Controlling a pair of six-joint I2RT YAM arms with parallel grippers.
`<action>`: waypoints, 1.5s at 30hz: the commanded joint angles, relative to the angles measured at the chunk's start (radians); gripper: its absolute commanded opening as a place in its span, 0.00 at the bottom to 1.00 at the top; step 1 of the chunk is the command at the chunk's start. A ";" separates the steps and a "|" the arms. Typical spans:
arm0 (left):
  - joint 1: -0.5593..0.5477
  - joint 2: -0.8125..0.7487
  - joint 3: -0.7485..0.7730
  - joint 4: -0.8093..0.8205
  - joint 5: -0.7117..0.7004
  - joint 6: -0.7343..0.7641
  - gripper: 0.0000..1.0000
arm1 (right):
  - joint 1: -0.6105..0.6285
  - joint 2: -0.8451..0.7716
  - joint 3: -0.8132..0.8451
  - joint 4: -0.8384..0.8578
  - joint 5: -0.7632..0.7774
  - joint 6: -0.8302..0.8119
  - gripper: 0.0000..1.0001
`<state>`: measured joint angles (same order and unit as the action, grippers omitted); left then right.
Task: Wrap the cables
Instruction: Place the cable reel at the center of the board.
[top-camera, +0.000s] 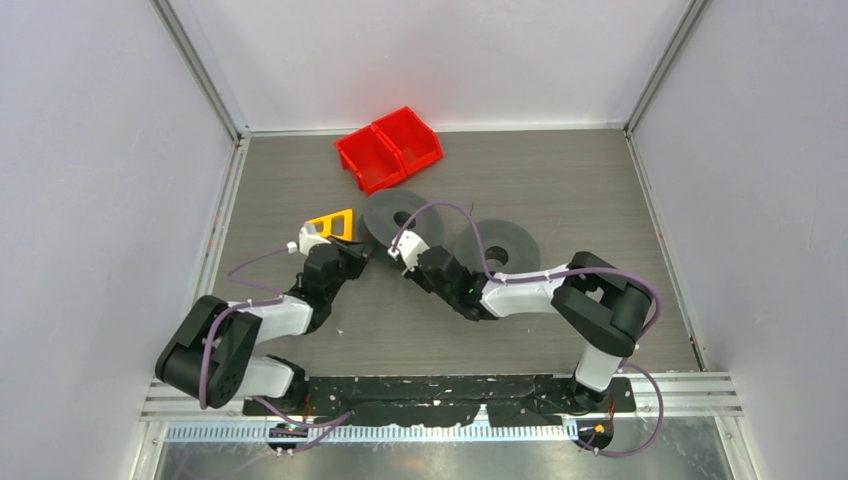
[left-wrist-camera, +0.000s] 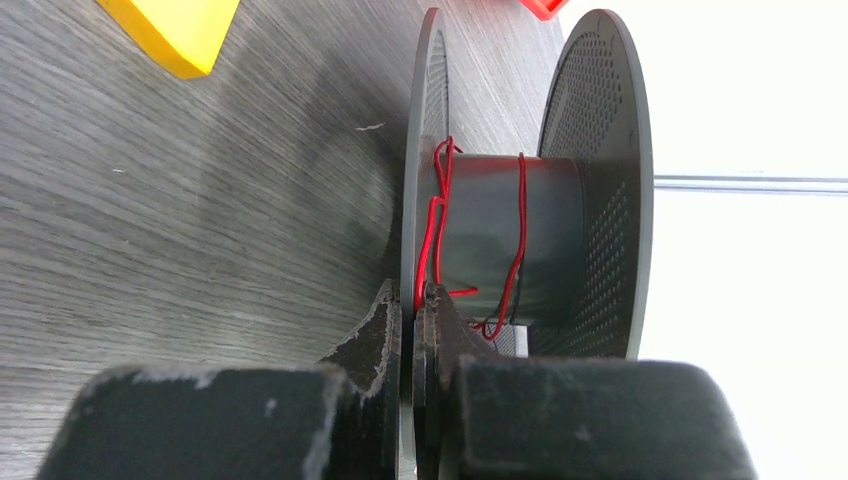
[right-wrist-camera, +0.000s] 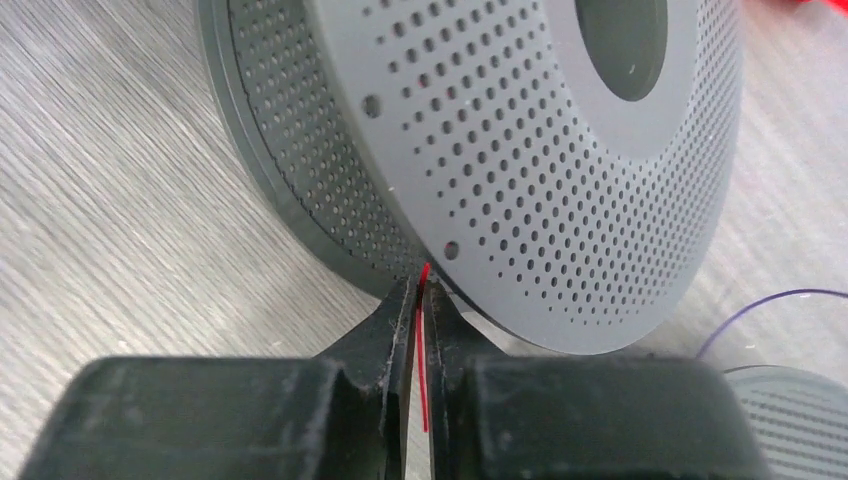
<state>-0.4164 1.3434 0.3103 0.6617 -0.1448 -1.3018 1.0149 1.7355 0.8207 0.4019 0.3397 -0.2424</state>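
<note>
The left gripper (left-wrist-camera: 412, 345) was clamped on the rim of the spool (left-wrist-camera: 598, 150); loose turns of red wire (left-wrist-camera: 520, 225) sat on its core just ahead. The right gripper (right-wrist-camera: 421, 318) pinched the wire's end; slack could spill those turns.

A red double bin (top-camera: 389, 149) sits at the far middle of the grey wood-grain table (top-camera: 580, 180). Nearer and left lies a yellow triangular piece (top-camera: 335, 224). A dark grey perforated spool (top-camera: 400, 215) sits mid-table, with a second spool (top-camera: 503, 248) just right of it.
</note>
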 joint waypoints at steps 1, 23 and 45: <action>0.002 0.034 -0.036 0.103 0.024 -0.008 0.00 | -0.016 -0.051 -0.012 0.069 -0.135 0.276 0.11; 0.013 0.265 -0.148 0.643 0.036 -0.102 0.00 | -0.188 0.100 -0.176 0.616 -0.364 0.908 0.05; 0.011 0.439 -0.160 0.827 0.075 -0.115 0.08 | -0.177 0.036 -0.207 0.481 -0.258 0.871 0.28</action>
<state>-0.4038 1.7927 0.1539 1.4094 -0.0887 -1.4536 0.8314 1.8225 0.6235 0.8997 0.0402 0.6483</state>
